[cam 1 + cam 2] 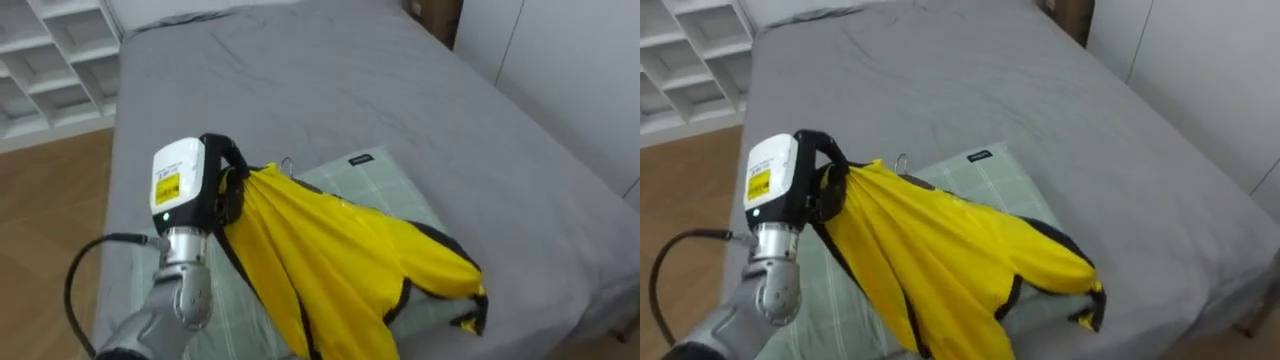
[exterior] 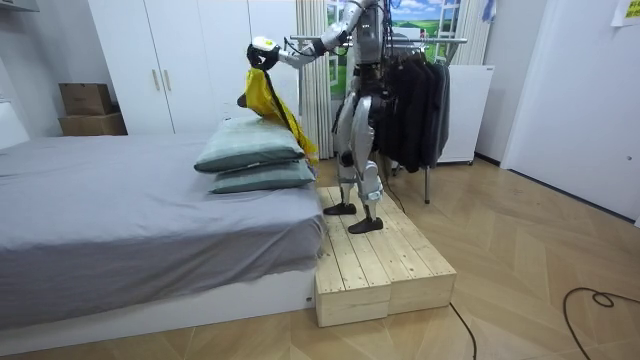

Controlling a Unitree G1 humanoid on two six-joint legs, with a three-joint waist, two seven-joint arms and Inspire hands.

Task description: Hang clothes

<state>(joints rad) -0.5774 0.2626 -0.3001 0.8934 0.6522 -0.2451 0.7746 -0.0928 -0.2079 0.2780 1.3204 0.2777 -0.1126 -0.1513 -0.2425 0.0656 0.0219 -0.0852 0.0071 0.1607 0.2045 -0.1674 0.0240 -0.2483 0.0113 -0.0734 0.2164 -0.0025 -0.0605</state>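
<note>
- My robot's left hand (image 1: 190, 185) is held out over the bed (image 1: 350, 90). Its dark fingers are curled tight round the top of the yellow jacket (image 1: 330, 260).
- The jacket hangs down from the hand and spreads out to the right of it, over the green pillow (image 1: 378, 180). I cannot tell if it touches the pillow.
- A small metal hook (image 1: 287, 164) pokes out just beside the fingers. I think it belongs to a hanger hidden in the cloth.
- The rack (image 2: 440, 40) with dark clothes (image 2: 412, 110) is far from the hand, on the other side of the robot.
- The hand may be holding only cloth. Then the jacket could slide off the hanger when I swing it round.
- The long loose end could drag on the pillow or catch on the dark clothes.
- The robot stands on a wooden step (image 2: 385, 265). A big turn could make it trip off the edge.
</note>
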